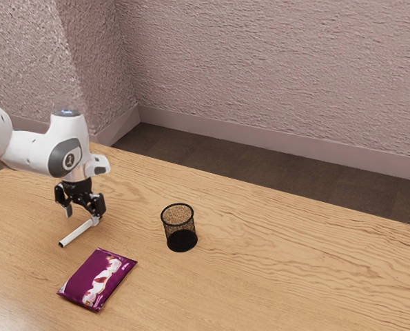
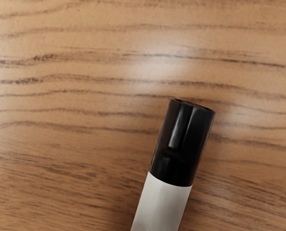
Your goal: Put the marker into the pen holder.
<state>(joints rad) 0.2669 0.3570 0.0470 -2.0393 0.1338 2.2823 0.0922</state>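
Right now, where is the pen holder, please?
In the exterior view, the pen holder stands on the table, farther to that view's right than the marker and packet.

1. Bright, soft light covers the tabletop (image 1: 294,262) around the marker (image 1: 77,234); the floor (image 1: 260,165) well beyond it is dim.
2. Pale glare whitens the wood nearer the exterior camera than the marker.
3. In my wrist view, a hazy glare patch lies past the marker's capped end.
4. Glossy streaks run along its black cap (image 2: 182,142).

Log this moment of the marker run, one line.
gripper: open | marker: at gripper, not held | holder: upright, marker outside | packet: lying flat
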